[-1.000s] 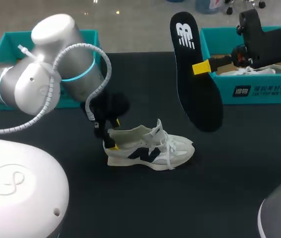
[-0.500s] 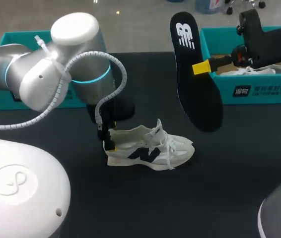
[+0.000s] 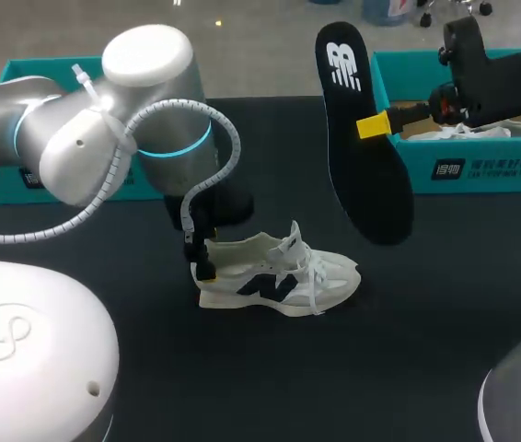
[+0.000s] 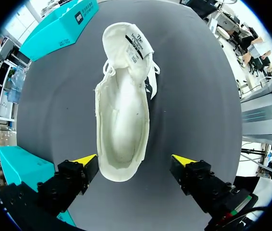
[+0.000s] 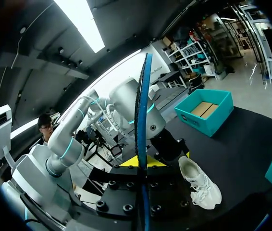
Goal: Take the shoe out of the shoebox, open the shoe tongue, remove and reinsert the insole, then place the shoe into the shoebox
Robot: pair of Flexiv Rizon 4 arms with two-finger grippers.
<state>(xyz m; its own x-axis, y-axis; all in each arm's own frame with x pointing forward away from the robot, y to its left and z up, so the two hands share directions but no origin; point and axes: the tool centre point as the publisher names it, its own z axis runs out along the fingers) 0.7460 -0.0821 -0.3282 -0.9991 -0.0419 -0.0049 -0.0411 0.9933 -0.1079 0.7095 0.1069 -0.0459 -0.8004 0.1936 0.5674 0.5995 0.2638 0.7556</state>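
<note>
A white sneaker (image 3: 279, 276) with a dark side logo lies on the black table (image 3: 408, 350), its tongue pulled up. My left gripper (image 3: 205, 265) stands open at the heel. In the left wrist view the empty inside of the sneaker (image 4: 124, 120) shows, and the heel sits between the spread yellow fingertips (image 4: 85, 160) of the left gripper (image 4: 133, 161). My right gripper (image 3: 373, 125) is shut on a black insole (image 3: 366, 175), held upright in the air above and right of the shoe. In the right wrist view the insole (image 5: 142, 110) shows edge-on between the right gripper's (image 5: 141, 163) fingers.
A teal shoebox (image 3: 481, 170) stands at the back right, under my right arm, with white contents inside. Another teal box (image 3: 21, 74) stands at the back left, behind my left arm. My left arm's elbow (image 3: 141, 110) looms over the left half of the table.
My left arm has swung to the right and its open gripper has settled closer around the shoe's heel. The right arm and the insole have stayed still.
</note>
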